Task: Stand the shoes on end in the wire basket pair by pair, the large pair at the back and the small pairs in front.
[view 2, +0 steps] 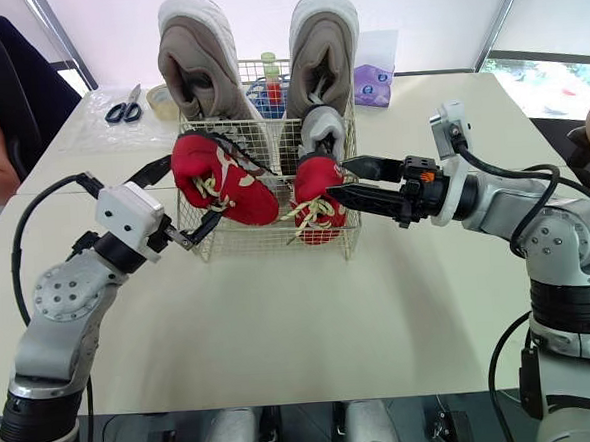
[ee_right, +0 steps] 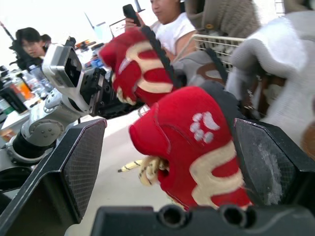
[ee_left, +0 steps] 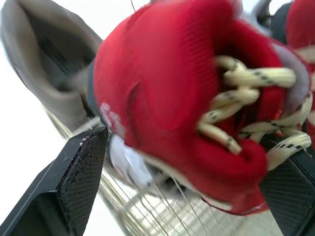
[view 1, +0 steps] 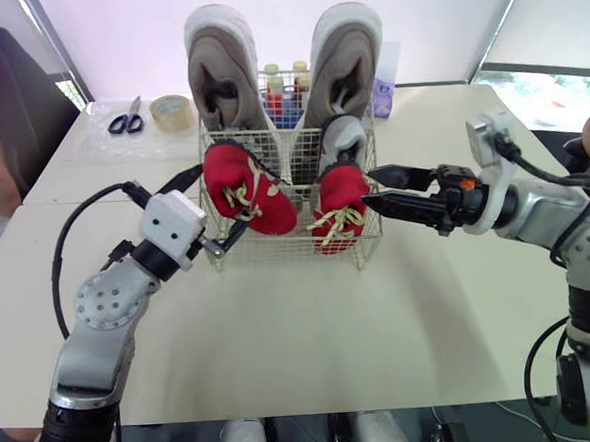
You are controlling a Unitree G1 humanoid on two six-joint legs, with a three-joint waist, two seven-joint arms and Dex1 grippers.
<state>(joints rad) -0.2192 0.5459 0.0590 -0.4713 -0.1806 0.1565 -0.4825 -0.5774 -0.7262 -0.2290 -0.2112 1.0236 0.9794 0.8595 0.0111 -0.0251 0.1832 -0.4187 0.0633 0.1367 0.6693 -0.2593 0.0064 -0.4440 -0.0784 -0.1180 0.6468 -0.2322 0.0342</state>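
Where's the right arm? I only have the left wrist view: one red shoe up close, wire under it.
Observer: The right gripper is at the other red shoe in the front right of the wire basket, jaws open and empty.
Operator: Large pair in?
Observer: Yes, both large grey shoes stand on end side by side at the back of the basket.
Operator: Anything else up front?
Observer: A small grey shoe stands just behind that right-hand red one.
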